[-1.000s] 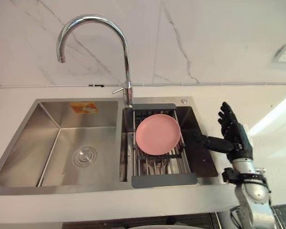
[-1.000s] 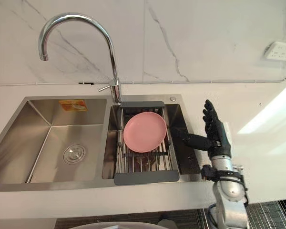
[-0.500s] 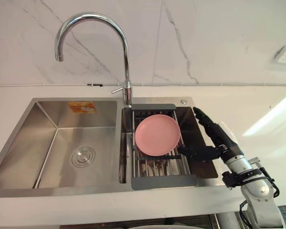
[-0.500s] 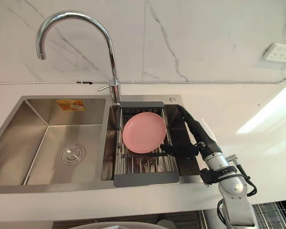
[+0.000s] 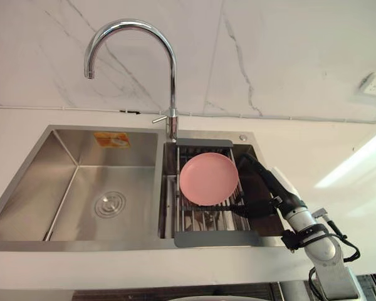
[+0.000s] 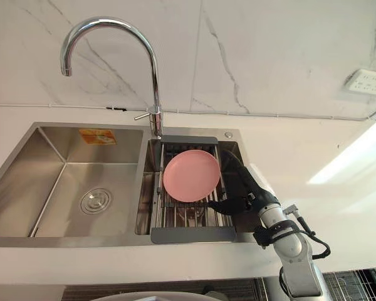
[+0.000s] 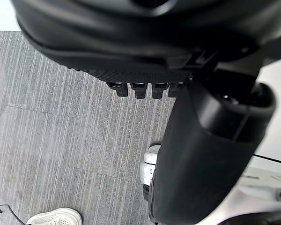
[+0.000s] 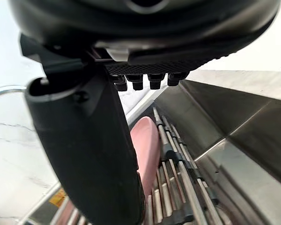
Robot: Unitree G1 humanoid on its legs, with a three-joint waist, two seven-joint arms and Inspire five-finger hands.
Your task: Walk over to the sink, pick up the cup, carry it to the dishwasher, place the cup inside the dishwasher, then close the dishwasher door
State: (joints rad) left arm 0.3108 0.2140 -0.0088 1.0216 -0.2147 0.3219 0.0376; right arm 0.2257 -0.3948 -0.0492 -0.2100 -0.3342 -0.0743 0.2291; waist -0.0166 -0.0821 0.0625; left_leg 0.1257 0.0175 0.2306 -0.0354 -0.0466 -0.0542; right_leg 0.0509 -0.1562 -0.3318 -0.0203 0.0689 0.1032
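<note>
Right hand (image 5: 277,195) enters sink (image 5: 62,246).
Spread and empty, it has dropped to 3 o'clock of the plate (image 5: 208,179); grasp pending.

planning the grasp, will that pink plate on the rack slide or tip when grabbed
The pink plate looks stiff and smooth, so probably slippery. It lies on the barred rack, so a push would likely slide it. Its thin rim may need lifting from below.
</note>
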